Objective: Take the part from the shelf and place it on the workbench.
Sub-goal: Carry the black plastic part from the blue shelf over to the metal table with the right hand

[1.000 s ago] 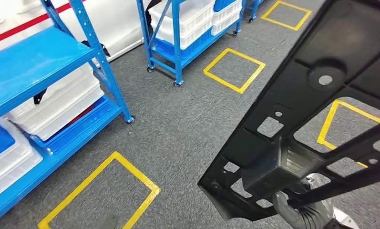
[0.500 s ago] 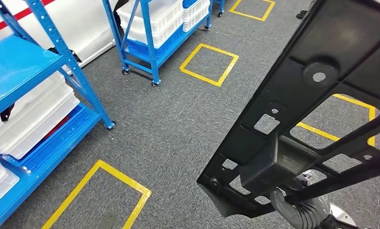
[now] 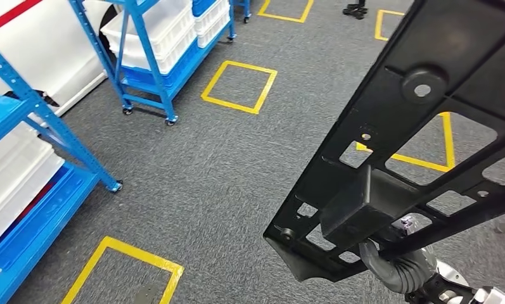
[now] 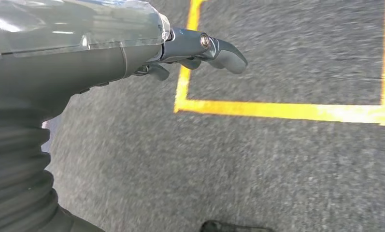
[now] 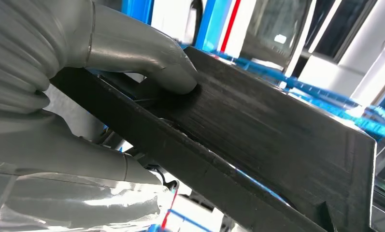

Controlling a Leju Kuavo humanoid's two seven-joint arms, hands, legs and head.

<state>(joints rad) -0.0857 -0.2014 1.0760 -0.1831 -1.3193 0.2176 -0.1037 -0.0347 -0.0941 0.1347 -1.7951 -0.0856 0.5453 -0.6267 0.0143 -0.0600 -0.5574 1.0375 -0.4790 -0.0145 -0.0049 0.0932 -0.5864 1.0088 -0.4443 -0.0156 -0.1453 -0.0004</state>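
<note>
Grey carpet (image 3: 237, 164) marked with yellow squares spreads below blue shelving (image 3: 40, 145) at left as I carry the black part (image 3: 414, 126), at right, gripped by my right robot hand (image 3: 395, 263); my left robot hand (image 4: 200, 48) hangs empty, fingers loosely curled.

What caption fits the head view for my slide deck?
Right hand carries the black part over grey carpet past blue shelves.
</note>
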